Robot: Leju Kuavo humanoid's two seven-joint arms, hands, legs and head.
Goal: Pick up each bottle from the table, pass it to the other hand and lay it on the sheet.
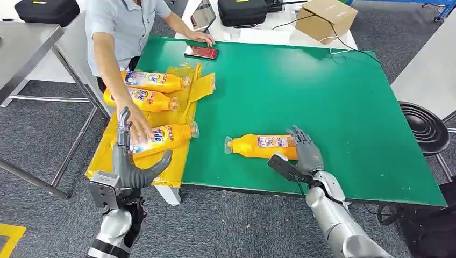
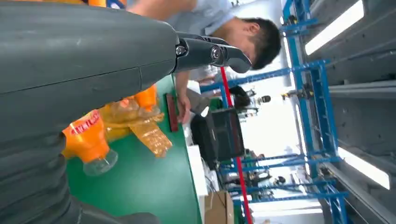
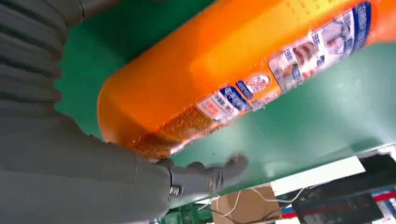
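An orange bottle (image 1: 258,146) lies on its side on the green table (image 1: 322,97), cap pointing left. My right hand (image 1: 301,156) is at its base, fingers spread over the end and thumb apart on the near side; up close the bottle (image 3: 224,79) lies just past the thumb (image 3: 201,177). Three bottles lie on the yellow sheet (image 1: 102,161) at the table's left edge. Beside the nearest one (image 1: 164,137), my left hand (image 1: 132,161) stands with fingers upright and thumb out, holding nothing. A person's hand (image 1: 139,126) rests on that bottle (image 2: 88,137).
The person stands at the table's far left corner, other hand by a red phone (image 1: 201,52). The two other bottles (image 1: 153,81) (image 1: 142,100) lie further back on the sheet. Behind the table are a cardboard box (image 1: 325,19) and black cases (image 1: 242,11). A black stool (image 1: 427,126) stands right.
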